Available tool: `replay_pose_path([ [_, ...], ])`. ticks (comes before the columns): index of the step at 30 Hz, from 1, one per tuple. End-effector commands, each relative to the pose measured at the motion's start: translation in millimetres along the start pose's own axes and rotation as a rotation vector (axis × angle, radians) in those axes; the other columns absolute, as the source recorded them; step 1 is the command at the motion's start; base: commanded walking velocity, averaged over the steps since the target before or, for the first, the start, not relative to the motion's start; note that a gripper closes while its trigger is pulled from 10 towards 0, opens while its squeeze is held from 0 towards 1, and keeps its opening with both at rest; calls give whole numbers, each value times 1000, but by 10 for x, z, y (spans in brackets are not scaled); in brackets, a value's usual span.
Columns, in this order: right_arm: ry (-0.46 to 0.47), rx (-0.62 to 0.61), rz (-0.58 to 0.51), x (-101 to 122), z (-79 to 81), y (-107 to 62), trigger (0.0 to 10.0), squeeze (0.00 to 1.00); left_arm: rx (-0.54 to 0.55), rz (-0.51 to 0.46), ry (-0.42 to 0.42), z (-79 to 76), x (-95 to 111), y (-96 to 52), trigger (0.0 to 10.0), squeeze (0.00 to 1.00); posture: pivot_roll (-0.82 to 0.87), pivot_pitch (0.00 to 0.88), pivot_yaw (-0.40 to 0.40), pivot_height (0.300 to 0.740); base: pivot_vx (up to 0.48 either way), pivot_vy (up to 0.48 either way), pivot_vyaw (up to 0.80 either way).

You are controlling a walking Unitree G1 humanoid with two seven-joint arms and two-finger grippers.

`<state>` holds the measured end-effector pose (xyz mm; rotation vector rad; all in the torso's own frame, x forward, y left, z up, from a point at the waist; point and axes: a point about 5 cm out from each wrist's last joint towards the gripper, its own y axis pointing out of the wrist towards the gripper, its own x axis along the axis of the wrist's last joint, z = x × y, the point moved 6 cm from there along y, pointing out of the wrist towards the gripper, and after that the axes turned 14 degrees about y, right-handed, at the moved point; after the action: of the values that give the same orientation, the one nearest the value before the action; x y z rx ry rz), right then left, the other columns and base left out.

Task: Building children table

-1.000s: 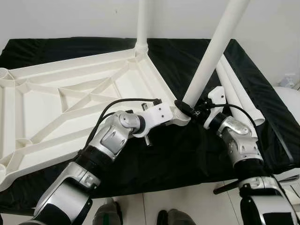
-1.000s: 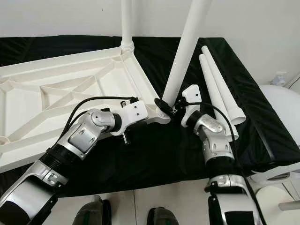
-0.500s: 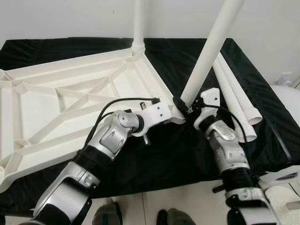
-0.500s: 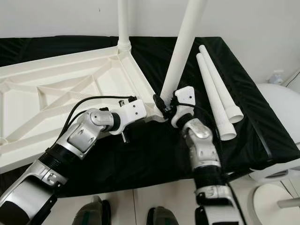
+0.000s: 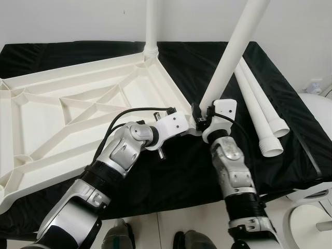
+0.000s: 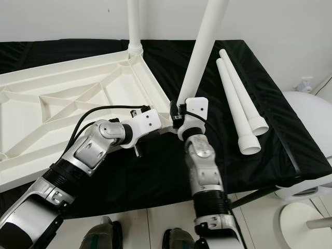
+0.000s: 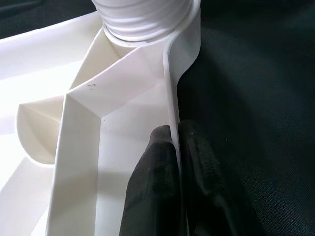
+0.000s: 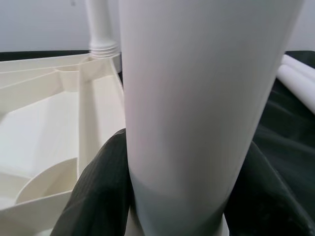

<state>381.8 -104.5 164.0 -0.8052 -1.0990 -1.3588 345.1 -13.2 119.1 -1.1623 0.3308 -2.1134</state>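
Right gripper (image 8: 172, 196) is clamped round the base of a white table leg (image 5: 233, 54), which is being stood upright in the corner socket of the upside-down white tabletop (image 5: 62, 111) just beside it. Left gripper (image 7: 174, 162) is pinched onto the tabletop's thin rim right below that socket, so the frame is kept steady. One leg (image 5: 151, 26) is already seated upright at the far corner, and two spare legs (image 5: 259, 111) are laid on the black cloth (image 5: 176, 171) off to the right gripper's outer side. Worth watching: if the leg gets tilted, the threads could probably get crossed, or the tabletop could be levered up and slid on the cloth.
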Motion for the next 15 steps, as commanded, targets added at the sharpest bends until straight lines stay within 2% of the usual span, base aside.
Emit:
replay_pose_path([
  [1,26,5,-58,152,71,21,10000,0,-15,-44,55,-57,166,52,10000,0,-7,39,-40,740,0,0,0],
  [5,35,-25,-56,126,155,13,10000,0,-14,-42,54,-57,161,51,10000,0,-3,34,-42,740,0,0,0],
  [13,17,-46,-72,172,117,3,10000,0,-13,-42,55,-52,163,49,10000,0,-8,38,-43,740,0,0,0],
  [14,30,-41,-72,171,125,-7,10000,1000,-12,-43,54,-50,167,50,10000,0,-11,41,-44,740,0,0,0],
  [15,37,-33,-74,174,135,-19,10000,1000,-11,-44,53,-50,171,51,10000,0,-13,43,-43,740,0,0,0],
])
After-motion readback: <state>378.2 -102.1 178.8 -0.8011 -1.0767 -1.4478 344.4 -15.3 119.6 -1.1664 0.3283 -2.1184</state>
